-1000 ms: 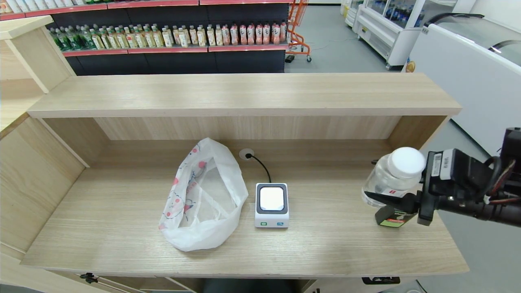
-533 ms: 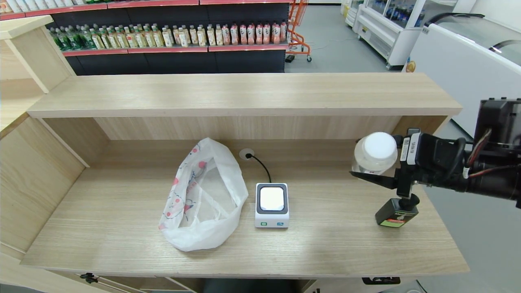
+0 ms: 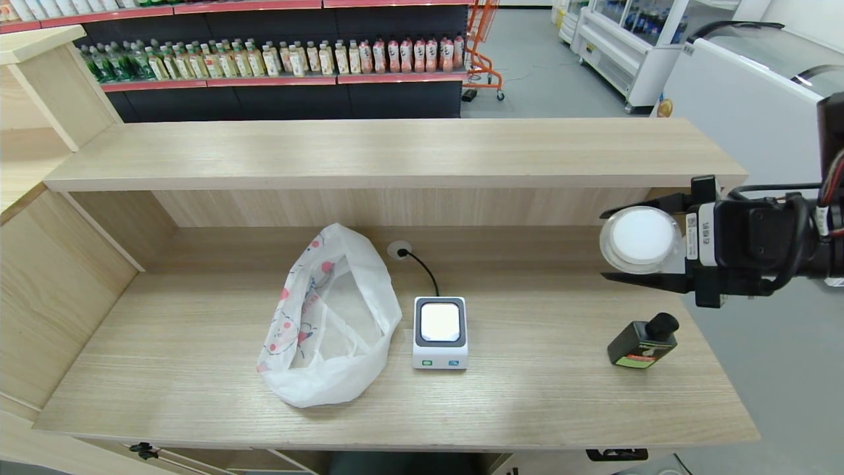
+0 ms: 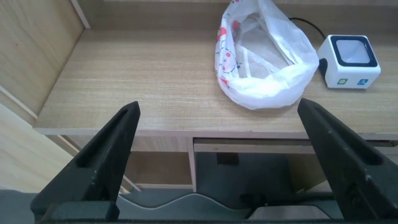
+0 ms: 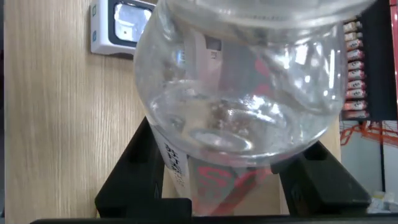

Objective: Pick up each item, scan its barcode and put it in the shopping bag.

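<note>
Your right pincer (image 3: 610,245) grips the bottle (image 3: 641,237) at frame right, left pincer (image 4: 219,107) open and empty; next, barcode over the centre scanner (image 3: 440,324)

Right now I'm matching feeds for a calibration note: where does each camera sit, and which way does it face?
Head: high on the robot, looking forward and down at the counter, bag, scanner and dark bottle; the right gripper holds the jar at the right.
Left wrist: off the counter's near edge, looking across it at bag and scanner; the open left gripper frames the view.
Right wrist: looking down past the jar at the counter; the right gripper flanks the jar.
Shared: all three show the scanner; head and left wrist share the bag.
</note>
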